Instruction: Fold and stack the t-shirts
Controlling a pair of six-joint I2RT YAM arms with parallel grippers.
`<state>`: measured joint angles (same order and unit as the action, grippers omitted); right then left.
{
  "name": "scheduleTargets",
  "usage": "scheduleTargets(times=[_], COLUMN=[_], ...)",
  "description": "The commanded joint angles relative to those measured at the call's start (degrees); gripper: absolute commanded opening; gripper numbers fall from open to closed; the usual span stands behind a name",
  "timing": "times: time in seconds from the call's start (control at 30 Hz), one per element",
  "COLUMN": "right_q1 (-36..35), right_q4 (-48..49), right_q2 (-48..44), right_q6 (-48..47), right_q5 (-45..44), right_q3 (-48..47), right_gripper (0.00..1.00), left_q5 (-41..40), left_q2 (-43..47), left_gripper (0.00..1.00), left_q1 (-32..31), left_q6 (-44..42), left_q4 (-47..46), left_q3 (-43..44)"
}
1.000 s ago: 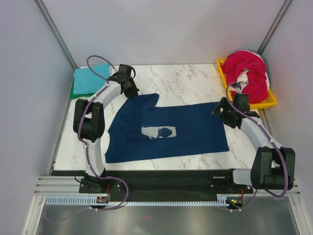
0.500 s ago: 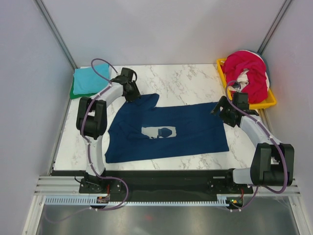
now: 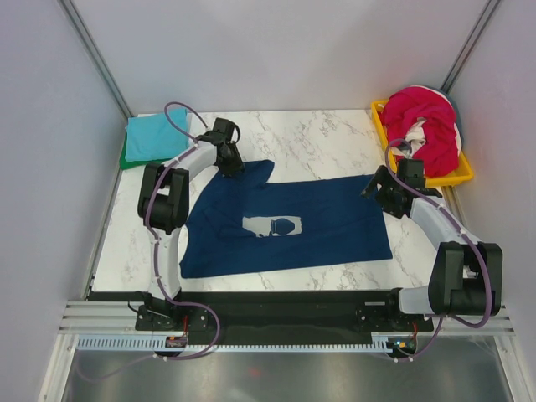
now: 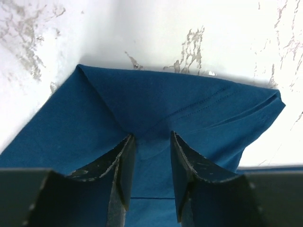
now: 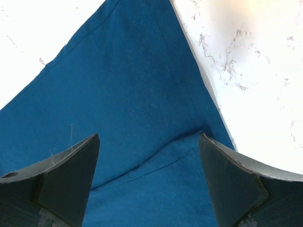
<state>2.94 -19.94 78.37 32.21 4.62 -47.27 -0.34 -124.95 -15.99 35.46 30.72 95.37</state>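
A navy blue t-shirt [image 3: 322, 224] with a pale chest print [image 3: 275, 226] lies spread flat in the middle of the table. My left gripper [image 3: 233, 167] is pressed down on its far left sleeve [image 4: 189, 101]. Its jaws [image 4: 150, 137] stand partly open, with cloth between the fingertips. My right gripper [image 3: 374, 191] is wide open over the shirt's far right corner [image 5: 142, 94], its fingers [image 5: 80, 156] hovering above the cloth. A folded teal shirt [image 3: 152, 134] lies on a green one [image 3: 126, 157] at the far left. Magenta-red [image 3: 423, 109] and white [image 3: 416, 131] shirts are piled at the far right.
A yellow tray [image 3: 456, 177] at the far right corner holds the shirt pile. Bare marble table [image 3: 310, 138] lies beyond the navy shirt. Enclosure walls stand close on both sides.
My left gripper has moved down onto the navy shirt's far left sleeve. My right gripper has shifted slightly towards the shirt's far right corner.
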Motion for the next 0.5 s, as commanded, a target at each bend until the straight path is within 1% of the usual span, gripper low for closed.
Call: scheduleTargets(times=[0.0,0.07,0.1,0.2,0.47], right_q1=[0.0,-0.1,-0.1,-0.1,-0.1], right_q4=[2.1,2.3,2.3,2.4,2.5], right_q2=[0.7,0.9,1.0,1.2,1.5], right_q6=[-0.8,-1.0,-1.0,-0.9,-0.9], right_q5=[-1.0,-1.3,-1.3,-1.3,-0.8], right_q3=[0.6,0.6,0.6,0.6,0.5], right_gripper=[0.93,0.93,0.93,0.93,0.93], left_q5=[-0.5,-0.4,-0.5,-0.5,-0.6], left_q2=[-1.9,-2.2,-2.2,-1.8,-0.1], left_gripper=[0.41,0.35,0.28,0.17,0.17], left_q1=[-0.9,-1.1,-1.1,-1.1,-1.1], left_q6=[-1.0,-0.8,-0.8,-0.6,-1.3], left_q4=[-0.4,-0.4,-0.4,-0.4,1.2], left_q3=[2.5,3.0,3.1,3.3,6.0])
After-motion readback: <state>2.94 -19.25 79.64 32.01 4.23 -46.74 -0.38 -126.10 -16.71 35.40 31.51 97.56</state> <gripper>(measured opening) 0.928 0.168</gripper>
